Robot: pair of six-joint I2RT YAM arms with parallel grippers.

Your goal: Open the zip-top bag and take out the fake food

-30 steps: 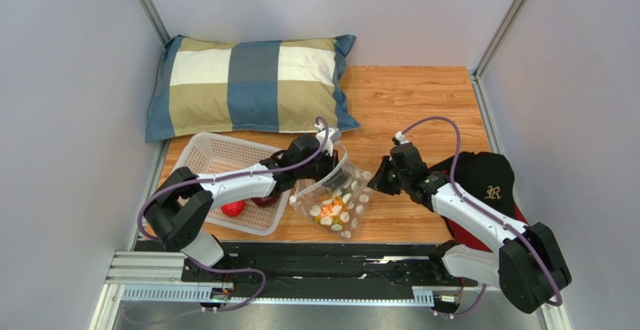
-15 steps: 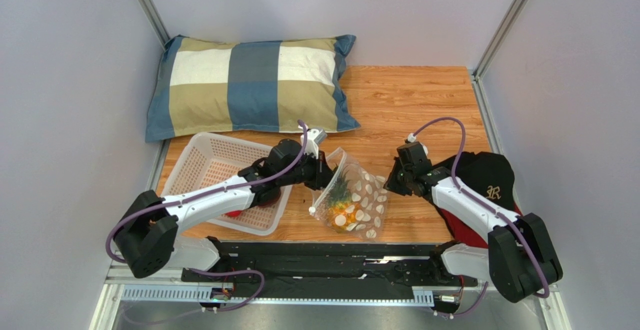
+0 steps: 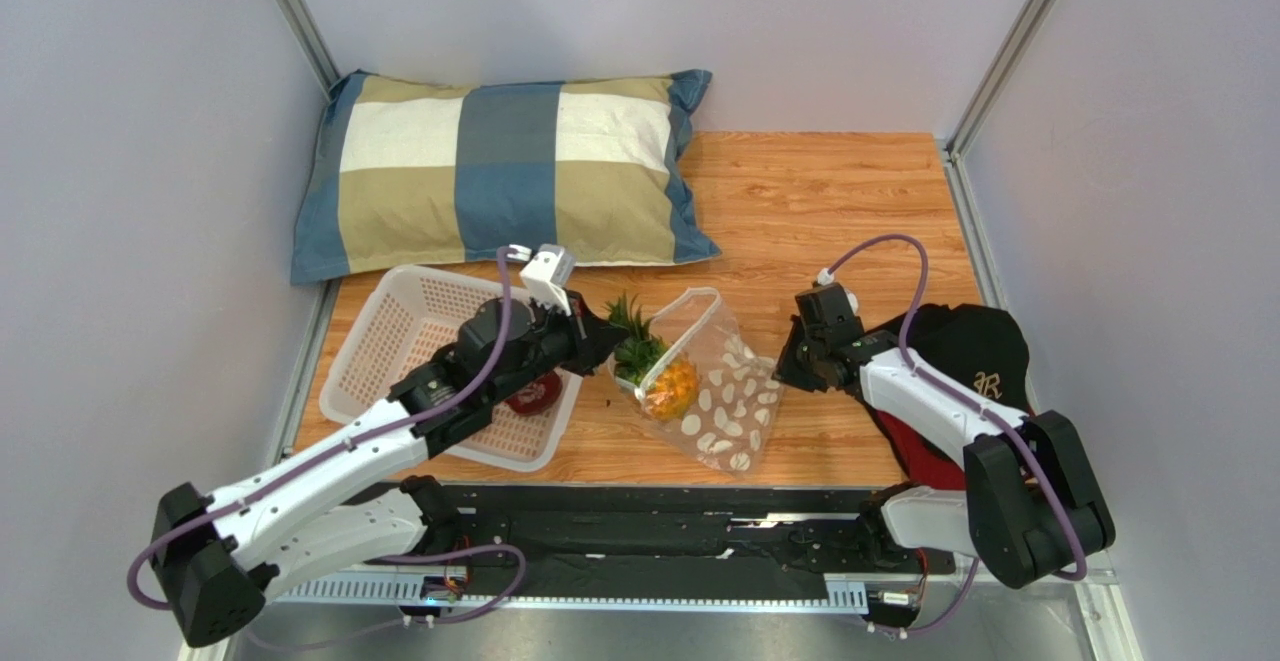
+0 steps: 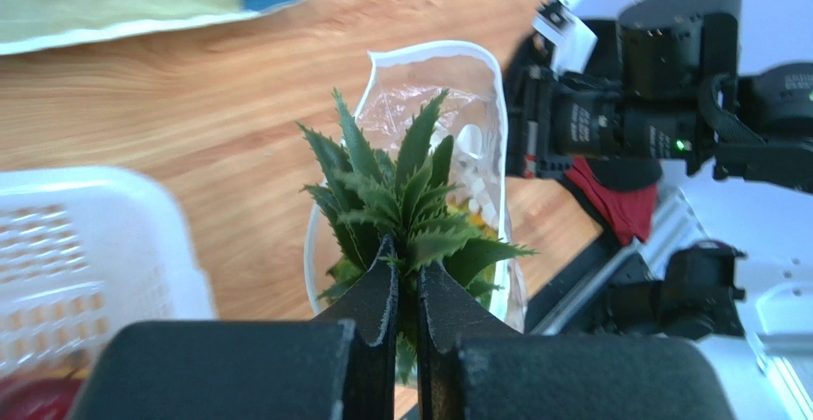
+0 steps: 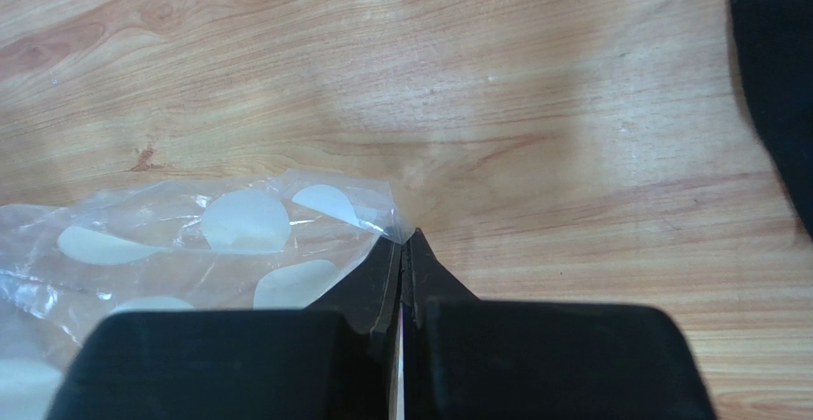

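The left gripper [image 4: 406, 266], pinching the green leafy plastic sprig [image 4: 401, 201], has drawn it up through the mouth of the clear, white-spotted zip-top bag [image 3: 732, 396] lying on the wooden table [image 3: 842, 196]; the right gripper [image 5: 405, 247] stays pressed together on the bag's corner, anchoring it; the round yellow-orange fruit [image 3: 672, 388] is just inside the mouth, so extraction is under way.

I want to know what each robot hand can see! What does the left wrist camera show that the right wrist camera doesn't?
Only the left wrist view shows the left gripper shut on the green leafy sprig, plus the white basket and the pillow. Only the right wrist view shows the right gripper pinching the zip-top bag by its corner. Both show the bag and the wooden table.
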